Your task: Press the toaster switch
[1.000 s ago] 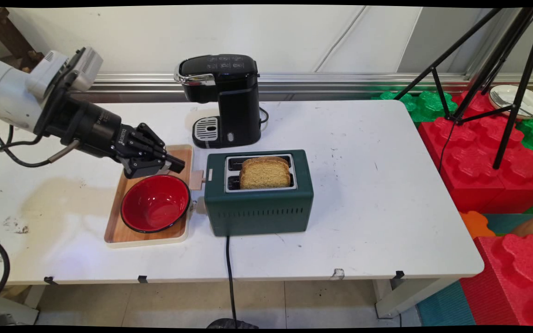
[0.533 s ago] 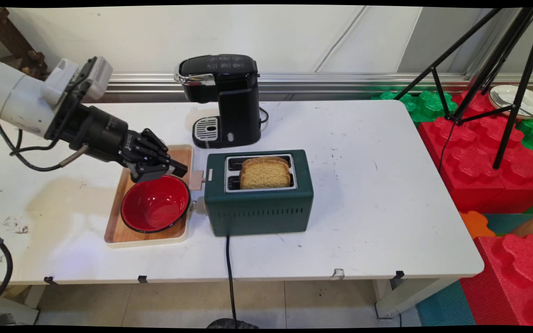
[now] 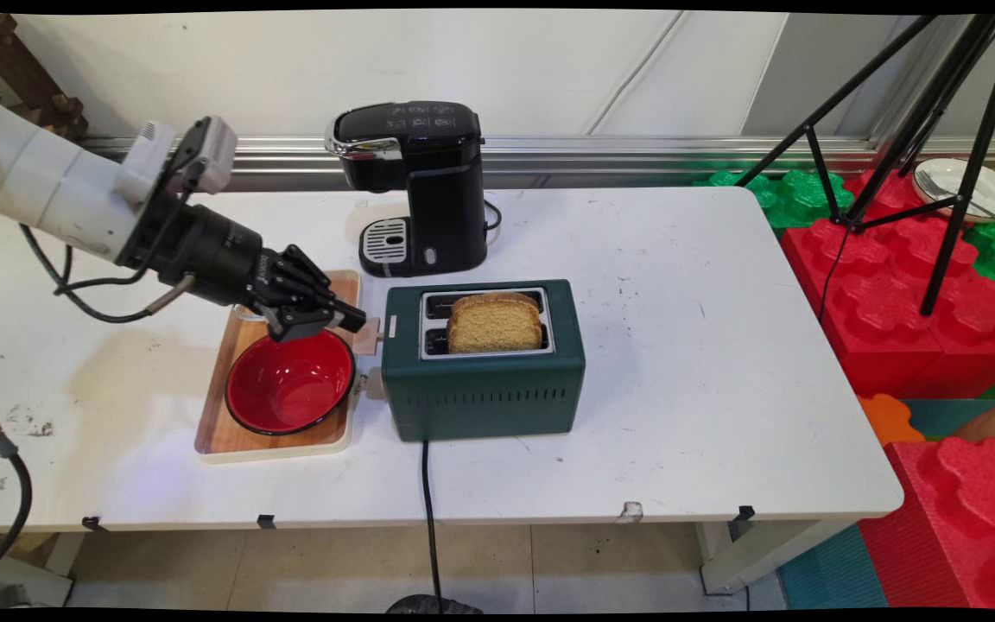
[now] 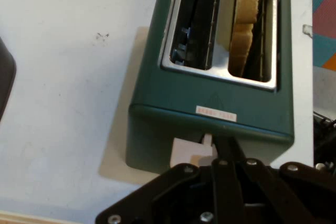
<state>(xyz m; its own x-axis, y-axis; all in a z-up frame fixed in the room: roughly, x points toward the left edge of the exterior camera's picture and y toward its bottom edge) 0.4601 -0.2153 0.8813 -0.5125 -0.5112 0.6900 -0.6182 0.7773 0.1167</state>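
Over the far rim of the red bowl [image 3: 290,381], the black gripper [image 3: 352,318] reaches rightward toward the green toaster's [image 3: 484,380] left end. Jaws pressed together, nothing between them; tips sit at the pale lever tab [image 3: 367,335] on that end wall. Contact with the tab looks likely from the hand view, but the linkage hides the exact meeting point, so not certain. In the hand view the lever tab [image 4: 190,152] shows just left of the closed fingers [image 4: 227,150], below a small white label on the toaster [image 4: 168,98] body.

Bowl sits on a wooden tray [image 3: 218,429] with a pale edge, tray just beside the toaster's left side. Bowl interior bare red, black rim.

Toaster stands mid-worktop, two slots on top. One slice of brown bread [image 3: 495,322] stands upright in the nearer slot, rising well above the chrome surround; far slot dark. Hand view shows the same bread [image 4: 245,19] edge-on. Black power cord runs from the toaster's front over the worktop [image 3: 705,363] edge.

Behind the toaster, near the wall, a black single-serve coffee maker [image 3: 415,186] with a silver drip grille. Off the worktop's right end: red and green foam blocks [image 3: 877,285], a black tripod [image 3: 938,130], and a white plate [image 3: 947,183] on the blocks.
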